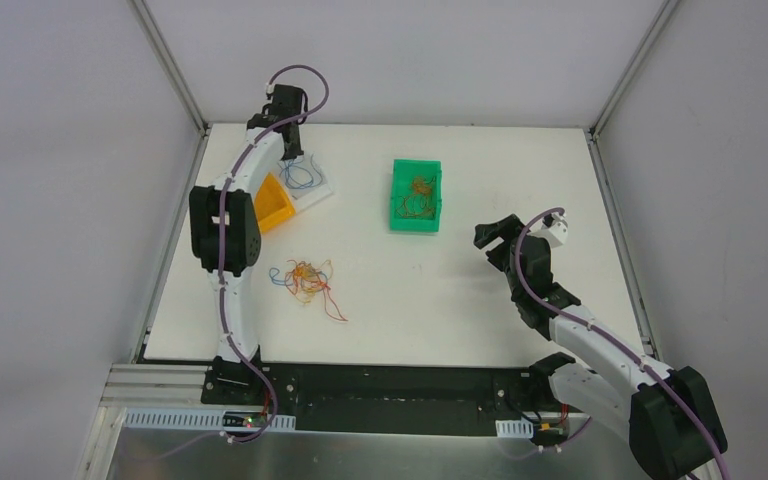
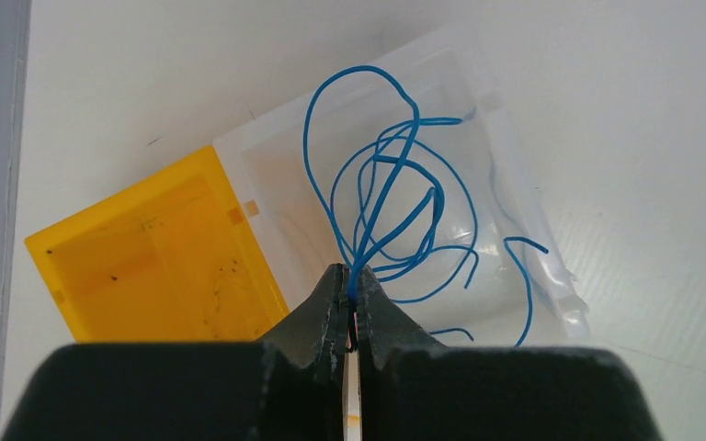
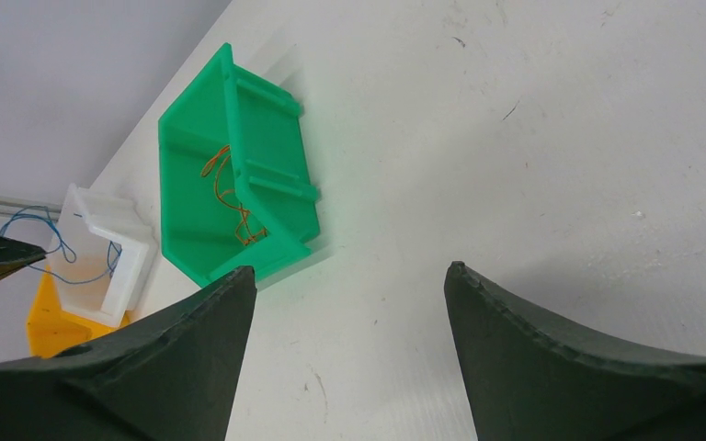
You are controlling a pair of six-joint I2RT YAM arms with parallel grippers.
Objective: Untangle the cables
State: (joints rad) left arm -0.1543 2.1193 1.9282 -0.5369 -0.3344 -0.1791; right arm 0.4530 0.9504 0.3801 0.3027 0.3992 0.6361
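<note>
A tangle of thin orange, blue and brownish-yellow cables (image 1: 306, 281) lies on the white table at front left. My left gripper (image 2: 350, 276) is shut on a blue cable (image 2: 395, 197) and holds it over the clear bin (image 2: 533, 266), where more blue cables lie. In the top view the left gripper (image 1: 291, 152) is at the far left over that bin (image 1: 318, 187). My right gripper (image 3: 349, 271) is open and empty above bare table, right of the green bin (image 3: 193, 243), which holds brownish-orange cables (image 3: 230, 197). In the top view the right gripper (image 1: 495, 240) is right of that bin (image 1: 401, 221).
A yellow bin (image 1: 272, 206) sits against the clear bin; it looks empty in the left wrist view (image 2: 147, 266). Grey walls and metal rails enclose the table on the left, back and right.
</note>
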